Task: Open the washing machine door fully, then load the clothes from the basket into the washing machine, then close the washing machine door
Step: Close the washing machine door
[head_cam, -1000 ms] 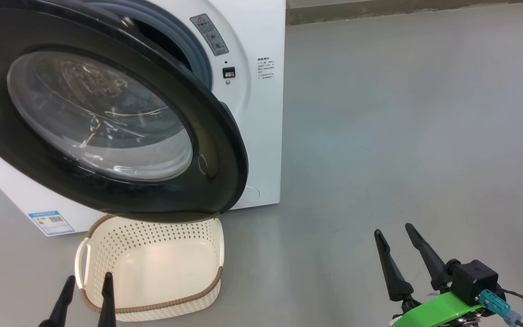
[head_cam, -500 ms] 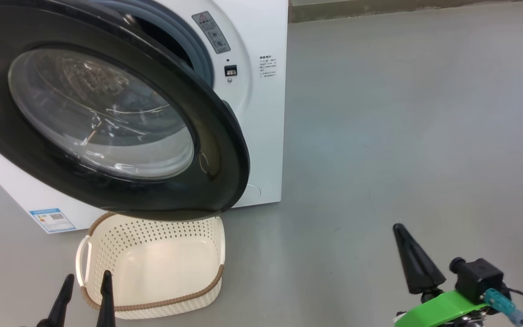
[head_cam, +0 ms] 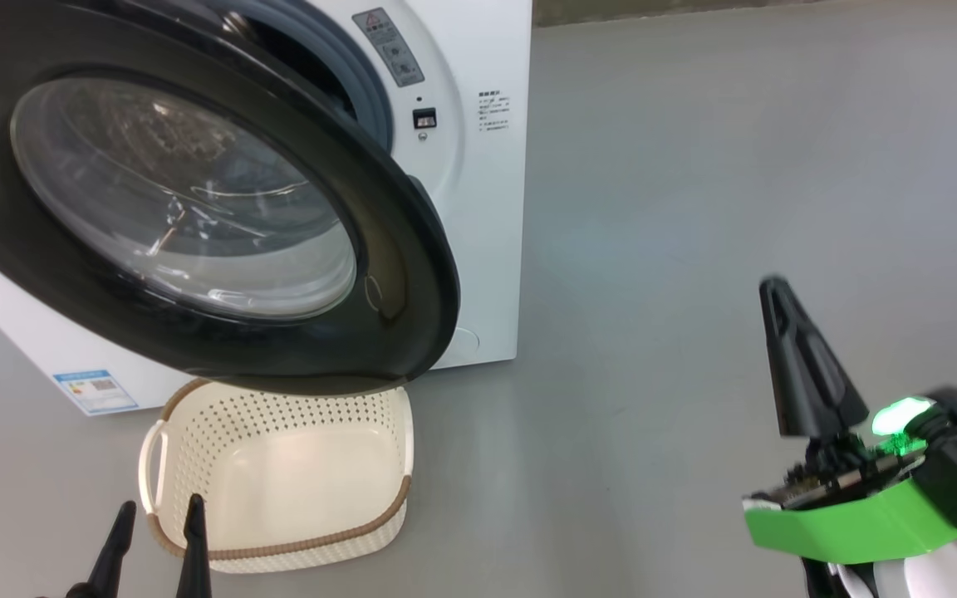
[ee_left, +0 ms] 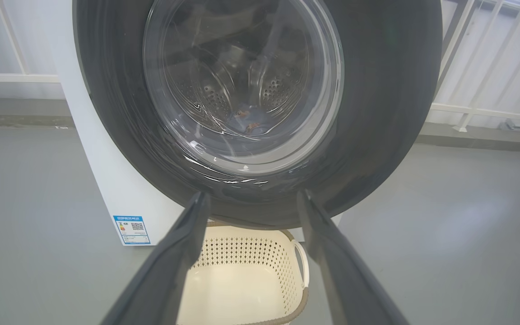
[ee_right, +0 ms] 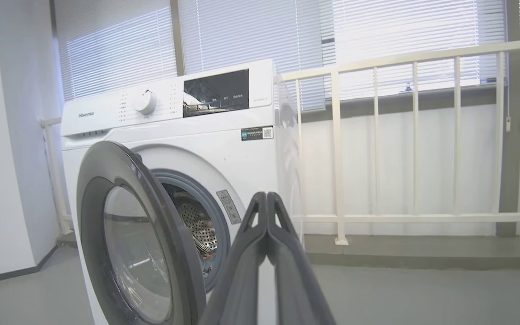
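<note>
Both point forward: left hand (head_cam: 159, 502) spread beside the basket (head_cam: 312, 544), right hand (head_cam: 777, 292) pressed together.

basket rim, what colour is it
Brown, a woven-look band around the cream perforated basket; the head view shows it best.

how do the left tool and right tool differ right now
The left tool is open, jaws apart; the right tool is shut, jaws pressed together. The left tool sits low by the basket; the right tool is higher in the head view, over bare floor, away from the basket. Both hold nothing.
</note>
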Available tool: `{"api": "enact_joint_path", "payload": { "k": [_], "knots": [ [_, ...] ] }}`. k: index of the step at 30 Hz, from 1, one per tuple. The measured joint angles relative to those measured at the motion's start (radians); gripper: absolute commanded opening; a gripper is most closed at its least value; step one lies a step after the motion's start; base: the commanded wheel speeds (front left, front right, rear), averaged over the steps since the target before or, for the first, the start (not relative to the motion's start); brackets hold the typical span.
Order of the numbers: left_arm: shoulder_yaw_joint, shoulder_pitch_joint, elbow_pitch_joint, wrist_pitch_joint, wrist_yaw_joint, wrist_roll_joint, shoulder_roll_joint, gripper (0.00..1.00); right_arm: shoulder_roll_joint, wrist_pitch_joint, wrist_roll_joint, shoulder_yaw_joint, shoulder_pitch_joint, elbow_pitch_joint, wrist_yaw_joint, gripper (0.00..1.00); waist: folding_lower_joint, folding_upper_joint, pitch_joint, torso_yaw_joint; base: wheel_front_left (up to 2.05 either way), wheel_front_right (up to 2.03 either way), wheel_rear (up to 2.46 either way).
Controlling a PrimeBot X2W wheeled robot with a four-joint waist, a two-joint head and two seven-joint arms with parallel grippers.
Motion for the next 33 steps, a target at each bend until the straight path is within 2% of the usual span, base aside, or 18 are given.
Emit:
{"api": "enact_joint_path", "payload": {
  "k": [7, 15, 19, 28, 33],
  "knots": [
    [-0.016, -0.019, 0.002, 0.0, 0.0, -0.011, 0.0, 1.0, -0.042, 0.0, 0.0, 0.112, -0.106, -0.115, 0.0, 0.0, 0.0, 0.0, 0.014, 0.028, 0.0, 0.0, 0.0],
    [-0.037, -0.048, 0.001, 0.0, 0.0, -0.029, -0.001, 1.0, -0.092, 0.0, -0.007, 0.29, -0.219, -0.096, 0.0, 0.0, 0.0, 0.0, 0.039, 0.092, 0.0, 0.0, 0.0],
    [-0.046, -0.059, 0.001, 0.0, 0.0, -0.03, -0.001, 1.0, -0.116, 0.0, -0.007, 0.369, -0.256, -0.059, 0.0, 0.0, 0.0, 0.0, 0.052, 0.121, 0.0, 0.0, 0.0],
    [-0.11, -0.146, -0.005, 0.0, 0.0, -0.047, -0.002, 1.0, -0.162, 0.0, 0.019, 0.597, -0.375, 0.179, 0.0, 0.0, 0.0, 0.0, 0.127, 0.207, 0.0, 0.0, 0.0],
    [-0.135, -0.193, -0.013, 0.0, 0.0, -0.064, -0.004, 1.0, -0.179, 0.0, 0.051, 0.633, -0.432, 0.272, 0.0, 0.0, 0.0, 0.0, 0.184, 0.238, 0.0, 0.0, 0.0]
  ]
}}
